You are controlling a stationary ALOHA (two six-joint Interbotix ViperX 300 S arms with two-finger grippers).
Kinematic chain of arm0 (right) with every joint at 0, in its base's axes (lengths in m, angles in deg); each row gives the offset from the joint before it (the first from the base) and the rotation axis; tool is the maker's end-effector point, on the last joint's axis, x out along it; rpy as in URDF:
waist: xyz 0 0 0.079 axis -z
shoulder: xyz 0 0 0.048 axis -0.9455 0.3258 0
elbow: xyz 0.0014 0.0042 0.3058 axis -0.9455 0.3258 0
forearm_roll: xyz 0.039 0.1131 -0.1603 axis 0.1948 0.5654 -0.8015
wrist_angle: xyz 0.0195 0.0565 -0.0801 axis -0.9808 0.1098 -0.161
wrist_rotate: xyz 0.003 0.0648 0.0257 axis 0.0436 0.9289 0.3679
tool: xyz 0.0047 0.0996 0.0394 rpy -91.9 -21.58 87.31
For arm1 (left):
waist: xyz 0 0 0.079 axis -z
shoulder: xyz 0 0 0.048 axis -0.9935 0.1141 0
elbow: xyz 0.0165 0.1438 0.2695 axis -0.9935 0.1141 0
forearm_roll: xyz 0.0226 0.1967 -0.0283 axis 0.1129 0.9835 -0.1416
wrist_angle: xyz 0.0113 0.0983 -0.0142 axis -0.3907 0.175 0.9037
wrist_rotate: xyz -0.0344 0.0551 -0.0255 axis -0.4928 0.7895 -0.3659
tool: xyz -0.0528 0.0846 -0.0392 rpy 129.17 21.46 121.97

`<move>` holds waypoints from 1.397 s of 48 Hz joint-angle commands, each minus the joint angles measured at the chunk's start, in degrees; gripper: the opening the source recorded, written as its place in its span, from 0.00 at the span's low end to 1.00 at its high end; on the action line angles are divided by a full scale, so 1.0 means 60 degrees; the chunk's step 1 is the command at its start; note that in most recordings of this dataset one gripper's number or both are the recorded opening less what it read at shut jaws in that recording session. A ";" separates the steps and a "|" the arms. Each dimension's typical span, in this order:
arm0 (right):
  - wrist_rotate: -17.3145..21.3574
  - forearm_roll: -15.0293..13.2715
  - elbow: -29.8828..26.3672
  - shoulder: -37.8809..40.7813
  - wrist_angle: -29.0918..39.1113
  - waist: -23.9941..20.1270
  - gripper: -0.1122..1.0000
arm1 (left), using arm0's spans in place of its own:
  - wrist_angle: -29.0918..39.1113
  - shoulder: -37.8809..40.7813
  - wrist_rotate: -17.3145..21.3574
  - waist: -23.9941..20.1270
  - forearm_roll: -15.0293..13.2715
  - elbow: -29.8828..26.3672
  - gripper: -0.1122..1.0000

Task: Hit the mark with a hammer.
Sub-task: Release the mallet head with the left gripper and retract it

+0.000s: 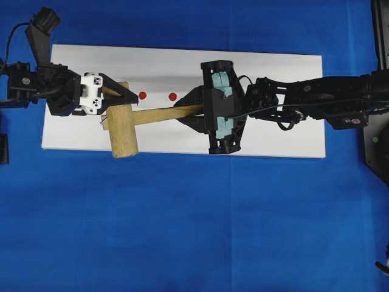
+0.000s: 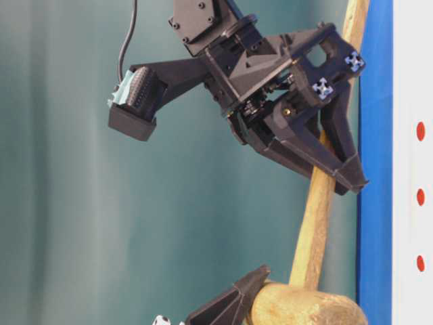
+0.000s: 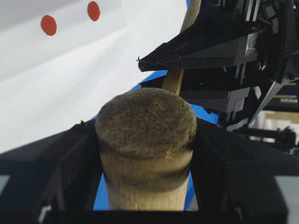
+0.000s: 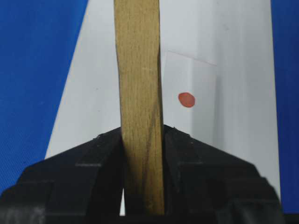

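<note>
The hammer is a light-brown wooden mallet. Its thick head [image 1: 123, 135] lies over the white board's [image 1: 273, 73] front left part, and its handle [image 1: 159, 115] points right. My left gripper [image 1: 123, 99] is shut on the far end of the head, which fills the space between its fingers in the left wrist view [image 3: 145, 140]. My right gripper [image 1: 196, 112] is shut on the handle [image 4: 139, 84], which stands pinched between its black fingers [image 4: 142, 135]. Two red marks [image 1: 142, 95] [image 1: 172, 96] sit on the board just behind the handle.
The board lies on blue cloth [image 1: 194, 231]. The table-level view shows three red marks [image 2: 421, 197] in a row on the board, with the right gripper [image 2: 350, 177] on the handle above them. Both arms crowd the board's left end and right half.
</note>
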 commanded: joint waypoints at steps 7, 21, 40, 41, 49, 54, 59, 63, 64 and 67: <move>0.0029 0.0029 -0.0234 -0.0146 -0.0088 0.0059 0.18 | -0.0059 -0.0176 0.0000 -0.0146 0.0029 -0.0264 0.52; 0.0044 0.0015 -0.0249 -0.0146 -0.0073 0.0044 0.18 | -0.0044 -0.0161 0.0103 -0.0059 0.0044 -0.0278 0.80; 0.0190 0.0059 0.0088 -0.0630 -0.0059 0.0044 0.18 | 0.0557 -0.0703 0.0103 0.0044 0.0044 -0.0132 0.91; 0.0190 0.0059 0.0146 -0.0718 -0.0059 0.0044 0.18 | 0.0601 -0.0835 0.0103 0.0044 0.0029 -0.0073 0.91; 0.0205 0.0176 0.0850 -0.1436 -0.0103 0.0059 0.18 | 0.0776 -0.1597 -0.0029 0.0044 0.0044 0.0469 0.91; 0.0205 0.0322 0.1318 -0.1890 -0.0117 0.0044 0.18 | 0.0996 -0.2139 -0.0015 0.0044 0.0044 0.0776 0.91; 0.0220 0.0483 0.1685 -0.2256 -0.0117 0.0059 0.18 | 0.1289 -0.2622 0.0015 0.0044 0.0044 0.1011 0.91; 0.0220 0.0659 0.1919 -0.2490 -0.0117 0.0044 0.18 | 0.1597 -0.3047 0.0029 0.0044 0.0088 0.1172 0.91; 0.0220 0.0718 0.1948 -0.2534 -0.0117 0.0044 0.18 | 0.1699 -0.3164 0.0029 0.0059 0.0103 0.1216 0.91; 0.0220 0.0762 0.2021 -0.2607 -0.0117 0.0059 0.18 | 0.1904 -0.3398 0.0029 0.0044 0.0103 0.1289 0.91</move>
